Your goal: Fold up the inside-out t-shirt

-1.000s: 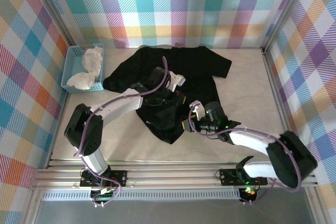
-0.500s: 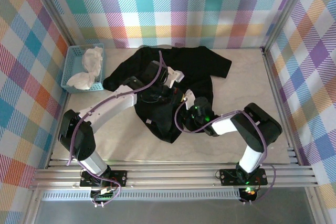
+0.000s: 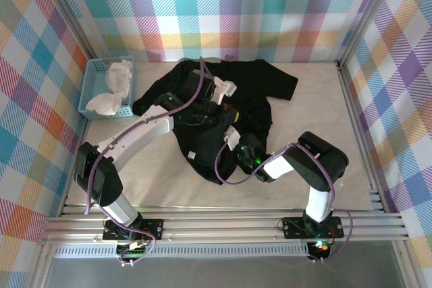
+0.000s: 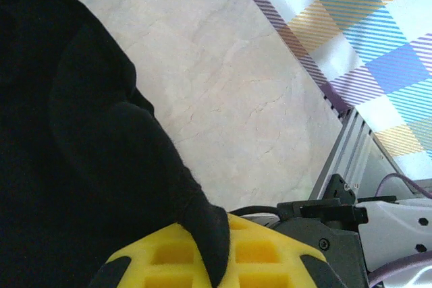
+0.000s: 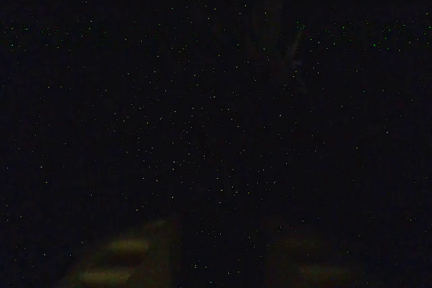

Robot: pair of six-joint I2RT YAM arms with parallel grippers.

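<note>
Left arm (image 3: 138, 133): I rise from my base, bend at the elbow and stretch the forearm far forward and to the right.
Left claw (image 4: 216, 251): clamped tight, yellow pads (image 4: 260, 268) pinching a fold of the t-shirt (image 4: 81, 133).
Right arm (image 3: 314, 166): folded sharply, forearm doubling back leftward, low.
Right claw (image 3: 236, 148): nose pressed into the t-shirt, jaw spread unreadable.

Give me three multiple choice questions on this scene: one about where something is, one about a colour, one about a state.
1. Where is the basket?
A. far left of the table
B. near right corner
C. on top of the t-shirt

2. What colour is the t-shirt?
A. white
B. black
C. red

3. The left gripper is:
A. wide open over bare table
B. holding the basket
C. shut on t-shirt fabric

Answers: 1 A, it sits at the back by the left wall; 2 B, dark fabric spread mid-table; 3 C, black cloth is pinched between its yellow pads in the left wrist view.
</note>
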